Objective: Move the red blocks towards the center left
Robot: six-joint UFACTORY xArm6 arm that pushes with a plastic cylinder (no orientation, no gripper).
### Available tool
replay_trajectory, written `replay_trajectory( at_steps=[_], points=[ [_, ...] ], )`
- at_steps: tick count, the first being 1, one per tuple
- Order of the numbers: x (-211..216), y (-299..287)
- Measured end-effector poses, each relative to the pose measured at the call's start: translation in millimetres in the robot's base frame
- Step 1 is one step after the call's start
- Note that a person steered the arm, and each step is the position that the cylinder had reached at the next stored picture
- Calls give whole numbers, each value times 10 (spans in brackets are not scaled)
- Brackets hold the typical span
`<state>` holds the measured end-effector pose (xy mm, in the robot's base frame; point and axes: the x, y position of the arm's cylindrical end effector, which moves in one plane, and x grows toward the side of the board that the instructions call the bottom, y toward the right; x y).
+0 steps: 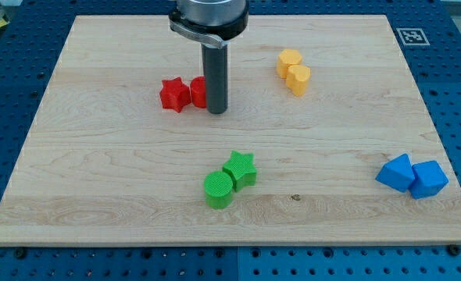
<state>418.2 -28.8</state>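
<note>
A red star block (173, 94) lies left of the board's centre, toward the view's top. A second red block (198, 92) sits touching its right side, partly hidden by the rod, but it is a cylinder. My tip (217, 111) rests on the board right against that second red block's right side. The rod rises straight up to the arm's grey mount at the view's top.
A green cylinder (218, 190) and green star (240, 169) touch below centre. Two yellow blocks (293, 71) sit at upper right. Two blue blocks (412, 176) lie at lower right. The wooden board (98, 195) rests on a blue perforated table.
</note>
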Motion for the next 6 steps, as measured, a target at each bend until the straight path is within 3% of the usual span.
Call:
replay_trajectory(
  at_steps=[2, 3, 6],
  points=[
    [-321, 110],
    [-385, -274],
    [-359, -147]
  ],
)
